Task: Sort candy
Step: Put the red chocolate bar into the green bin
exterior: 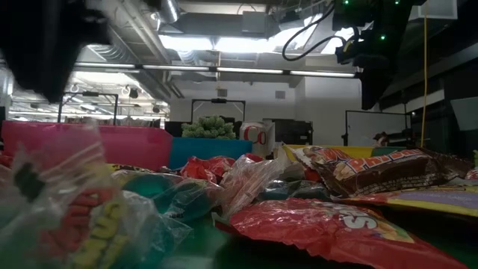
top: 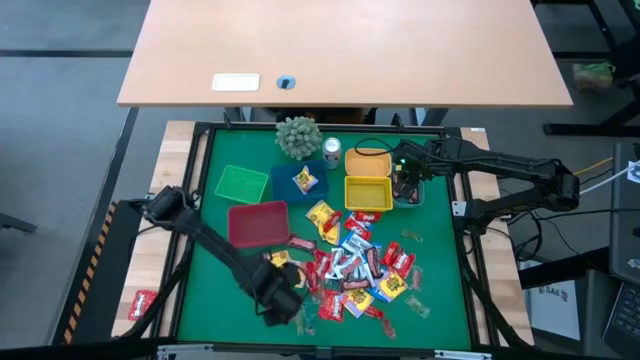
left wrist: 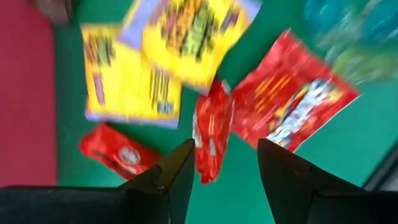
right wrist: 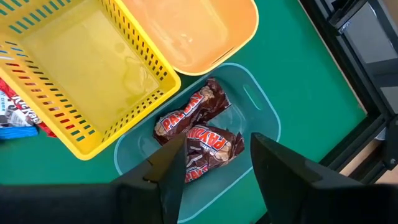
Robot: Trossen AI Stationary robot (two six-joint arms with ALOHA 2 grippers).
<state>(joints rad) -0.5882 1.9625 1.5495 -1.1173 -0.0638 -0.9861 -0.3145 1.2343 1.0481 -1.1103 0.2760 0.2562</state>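
Observation:
The candy lies in a loose pile [top: 355, 265] on the green mat, in red, yellow, blue-and-white and brown wrappers. My left gripper [top: 283, 300] hangs open at the pile's near left, pointing down. In the left wrist view its fingers [left wrist: 225, 177] stand above and on either side of a small red candy [left wrist: 210, 134]. My right gripper [top: 405, 188] stands open over the pale teal bin [right wrist: 261, 102]. Two brown candies [right wrist: 189, 115] [right wrist: 214, 146] lie on that bin's floor, the nearer one below the fingers [right wrist: 217, 158].
Green [top: 240, 183], blue [top: 285, 188], red [top: 258, 222], yellow [top: 368, 208] and orange [top: 368, 160] bins stand along the mat's far half. One yellow candy [top: 304, 180] is in the blue bin. A small plant [top: 298, 135] and a silver can [top: 332, 150] stand at the back. One red candy [top: 142, 303] lies off the mat, left.

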